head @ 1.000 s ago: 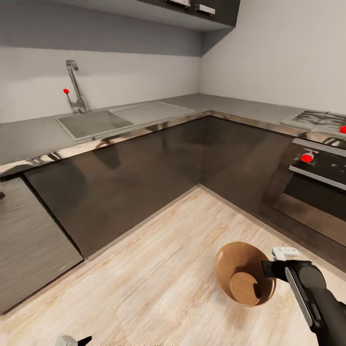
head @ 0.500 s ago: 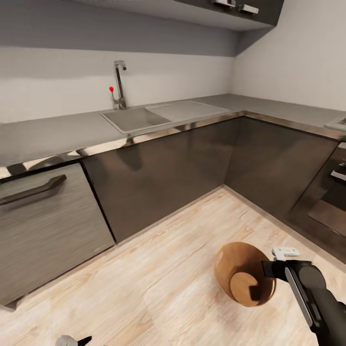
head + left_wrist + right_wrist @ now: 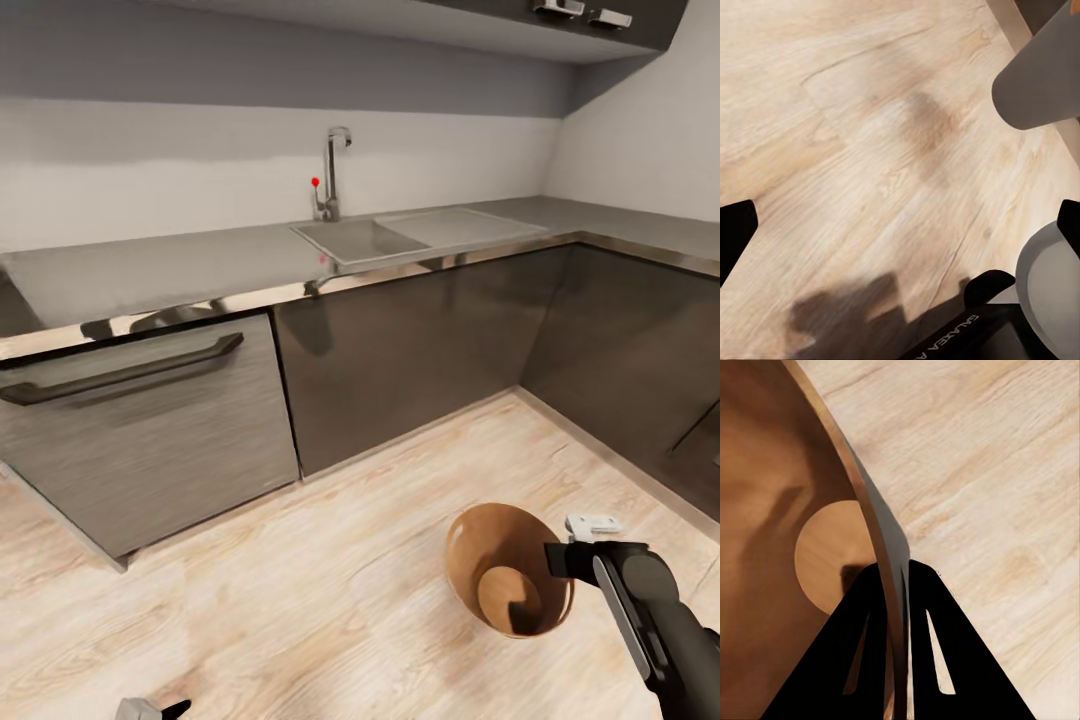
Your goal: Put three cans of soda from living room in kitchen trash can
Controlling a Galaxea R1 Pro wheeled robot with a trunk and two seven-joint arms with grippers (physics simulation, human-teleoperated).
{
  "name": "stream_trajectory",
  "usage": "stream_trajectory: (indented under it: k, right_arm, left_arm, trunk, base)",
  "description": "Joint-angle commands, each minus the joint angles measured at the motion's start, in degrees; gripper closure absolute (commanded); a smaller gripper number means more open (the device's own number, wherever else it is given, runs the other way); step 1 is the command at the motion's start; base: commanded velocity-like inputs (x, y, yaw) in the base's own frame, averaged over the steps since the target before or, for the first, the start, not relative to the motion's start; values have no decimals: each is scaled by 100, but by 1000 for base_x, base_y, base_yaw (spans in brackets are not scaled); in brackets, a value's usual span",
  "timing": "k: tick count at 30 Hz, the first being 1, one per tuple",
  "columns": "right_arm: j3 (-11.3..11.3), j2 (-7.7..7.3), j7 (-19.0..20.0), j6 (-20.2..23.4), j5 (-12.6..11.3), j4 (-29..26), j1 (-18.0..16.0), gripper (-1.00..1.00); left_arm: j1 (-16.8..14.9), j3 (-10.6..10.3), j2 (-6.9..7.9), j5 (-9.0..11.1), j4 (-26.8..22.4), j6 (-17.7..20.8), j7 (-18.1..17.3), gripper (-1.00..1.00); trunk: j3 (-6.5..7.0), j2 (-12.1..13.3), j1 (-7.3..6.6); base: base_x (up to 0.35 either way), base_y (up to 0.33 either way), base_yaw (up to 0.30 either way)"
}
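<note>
The right gripper [image 3: 560, 556] pinches the wall of the trash can [image 3: 470, 560] — one finger inside, one outside, clenched on the rim, as the right wrist view shows [image 3: 894, 607]. Held this way, the bin travels with the robot rather than standing on the wood floor [image 3: 330, 560]; its pale bottom looks bare, no soda cans inside. The left gripper [image 3: 150, 710] hangs low over the floor, its fingers [image 3: 735, 232] spread wide and holding nothing.

Against the earlier frames, the camera has swung: sink [image 3: 360, 240] and faucet [image 3: 333, 175] sit further right, the hob and oven are gone from sight, and a handled drawer front [image 3: 140, 420] has come in. Bin and right arm keep their place in view.
</note>
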Motion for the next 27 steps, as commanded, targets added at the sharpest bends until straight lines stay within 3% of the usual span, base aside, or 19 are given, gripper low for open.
stream_trajectory:
  k: [1,27]
  right_arm:
    - [-3,0,27,2,-24,-1,-2,100]
    - [1,9,27,0,-15,-1,-2,100]
  left_arm:
    - [0,0,-1,0,0,0,0,-100]
    - [0,0,-3,0,0,0,0,-100]
  trunk:
    - [1,0,0]
    - [1,0,0]
  base:
    - [-48,42,283]
    - [-4,3,289]
